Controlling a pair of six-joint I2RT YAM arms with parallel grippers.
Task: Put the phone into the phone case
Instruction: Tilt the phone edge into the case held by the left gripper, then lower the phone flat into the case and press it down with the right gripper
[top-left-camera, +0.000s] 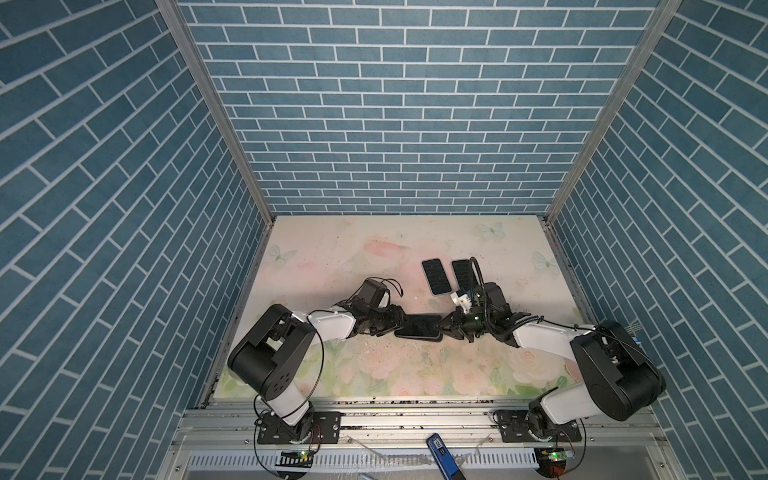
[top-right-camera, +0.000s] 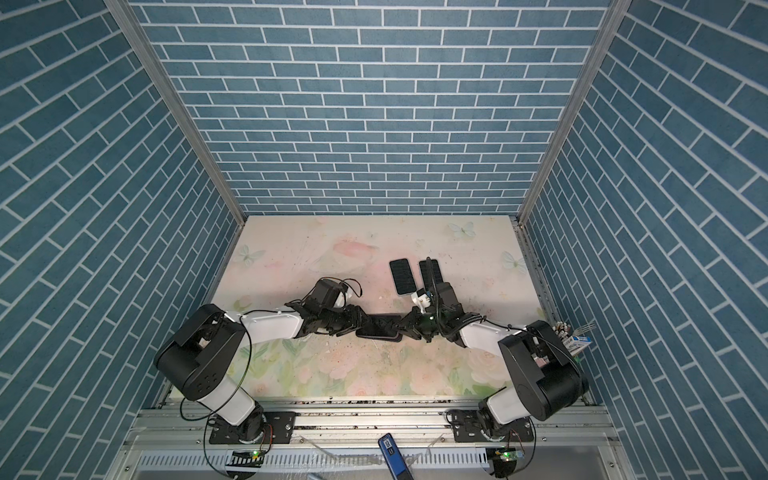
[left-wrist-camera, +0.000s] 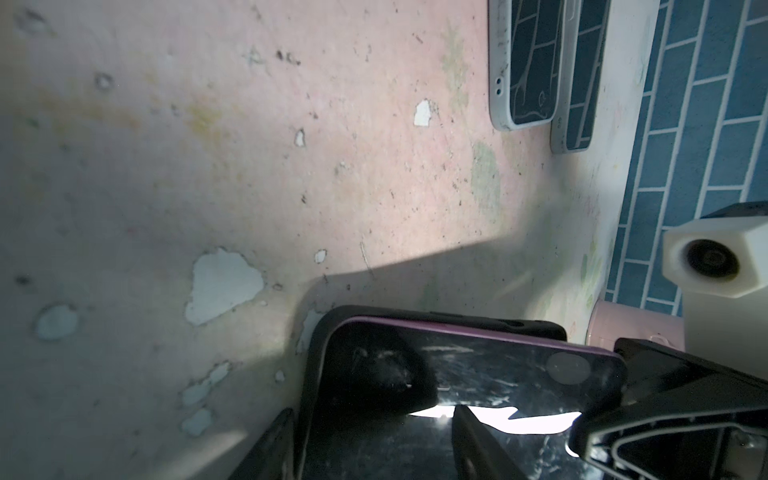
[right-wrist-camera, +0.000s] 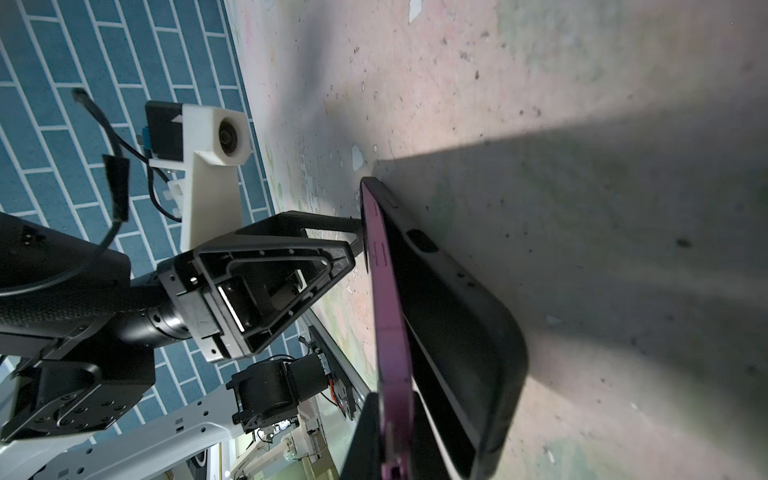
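Note:
A phone (top-left-camera: 422, 324) with a black screen and a purple edge (right-wrist-camera: 386, 311) lies mid-table, partly inside a black phone case (right-wrist-camera: 457, 311) that rests on the mat. Its end toward the left arm sits in the case (left-wrist-camera: 316, 374). The end toward the right arm is lifted clear of it. My right gripper (right-wrist-camera: 395, 440) is shut on that raised end, and shows in both top views (top-left-camera: 441, 328) (top-right-camera: 400, 328). My left gripper (left-wrist-camera: 372, 411) stands open at the other end (top-left-camera: 402, 325). One finger is outside the case rim and the other is over the screen (left-wrist-camera: 498, 365).
Two more dark-faced phones in pale cases (top-left-camera: 436, 276) (top-left-camera: 461, 272) lie side by side just behind the right wrist. A blue tool (top-left-camera: 440, 449) rests on the front rail. Blue brick walls enclose the table on three sides. The floral mat (top-left-camera: 332, 257) is scuffed.

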